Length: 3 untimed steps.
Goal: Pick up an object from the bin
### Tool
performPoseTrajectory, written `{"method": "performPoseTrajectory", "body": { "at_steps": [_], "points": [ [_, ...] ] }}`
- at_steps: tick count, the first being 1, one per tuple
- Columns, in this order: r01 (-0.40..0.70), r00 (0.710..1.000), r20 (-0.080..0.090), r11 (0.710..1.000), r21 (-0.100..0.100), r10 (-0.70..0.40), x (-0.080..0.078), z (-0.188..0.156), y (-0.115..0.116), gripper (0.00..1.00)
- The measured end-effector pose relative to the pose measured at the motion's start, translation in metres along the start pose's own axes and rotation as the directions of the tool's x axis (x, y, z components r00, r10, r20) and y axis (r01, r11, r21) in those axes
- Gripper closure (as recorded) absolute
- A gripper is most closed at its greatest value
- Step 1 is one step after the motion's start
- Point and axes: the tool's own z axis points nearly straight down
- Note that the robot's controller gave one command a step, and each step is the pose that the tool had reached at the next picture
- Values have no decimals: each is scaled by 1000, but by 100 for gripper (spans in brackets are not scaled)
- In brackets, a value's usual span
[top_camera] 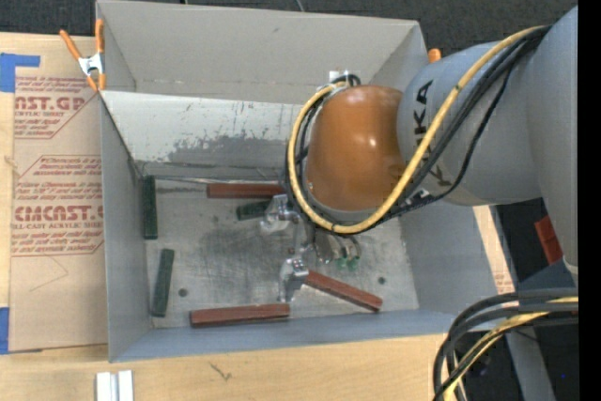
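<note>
Tilted brown bar [343, 289]: it lies on the floor of the bin [120, 221] towards the front right, its left end raised a little and touching the nearer fingertip of the gripper [285, 247].

From the camera view above, the gripper hangs below the arm's orange cover [352, 150], low over the middle of the floor. Its jaws stand wide apart, one finger towards the back and one towards the front, and nothing shows between them.

There are three brown bars in all. Besides the tilted one, a front brown bar [239, 316] lies flat along the front wall, just beside it, and a back brown bar [242, 191] lies at the foot of the back wall.

Two dark green bars are well apart from the gripper on the left: an upper green bar [148, 207] and a lower green bar [161, 282]. A short dark piece [249, 211], its kind unclear, lies just beside the farther finger.
</note>
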Motion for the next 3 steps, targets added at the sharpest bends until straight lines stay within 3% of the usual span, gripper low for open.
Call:
{"method": "performPoseTrajectory", "body": {
  "at_steps": [1, 2, 3],
  "points": [
    [21, 1000, 17, 1000, 1, -21, 18, 72, -63, 100],
    [20, 1000, 17, 1000, 1, -20, 18, 72, -64, 100],
    [43, 999, 3, 999, 2, -43, 15, -71, -78, 100]
  ]
}}
